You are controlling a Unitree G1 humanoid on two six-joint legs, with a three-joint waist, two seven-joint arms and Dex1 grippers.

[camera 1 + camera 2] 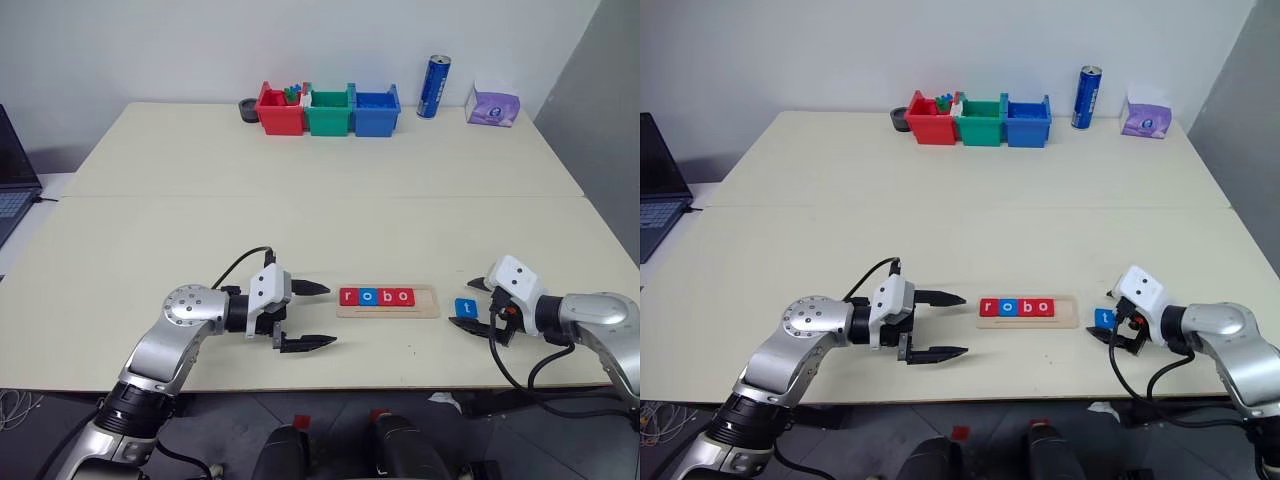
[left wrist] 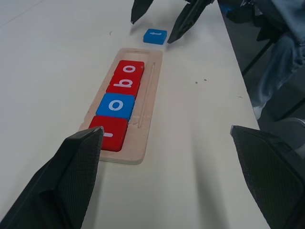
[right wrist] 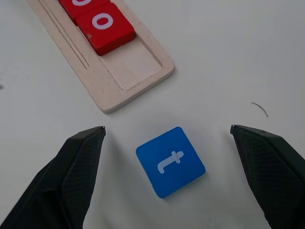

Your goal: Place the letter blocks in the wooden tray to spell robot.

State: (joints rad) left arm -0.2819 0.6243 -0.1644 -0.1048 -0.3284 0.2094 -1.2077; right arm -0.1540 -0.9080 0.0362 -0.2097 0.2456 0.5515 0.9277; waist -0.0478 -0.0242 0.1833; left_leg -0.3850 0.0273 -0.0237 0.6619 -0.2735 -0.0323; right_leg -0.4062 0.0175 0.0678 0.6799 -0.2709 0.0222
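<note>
The pale table (image 1: pixel 330 200) carries a wooden tray (image 1: pixel 388 301) near its front edge, a blue "t" block (image 1: pixel 466 308) just beside the tray's right end, three bins (image 1: pixel 328 110), a blue can (image 1: pixel 434 87), a purple packet (image 1: pixel 493 106), perhaps tissues, and a dark round thing (image 1: pixel 248 109) at the back.

Bare surface (image 1: pixel 300 230) surrounds the wooden tray (image 1: pixel 388 312); at its 3 o'clock lies only the t block (image 3: pixel 170 161).
</note>
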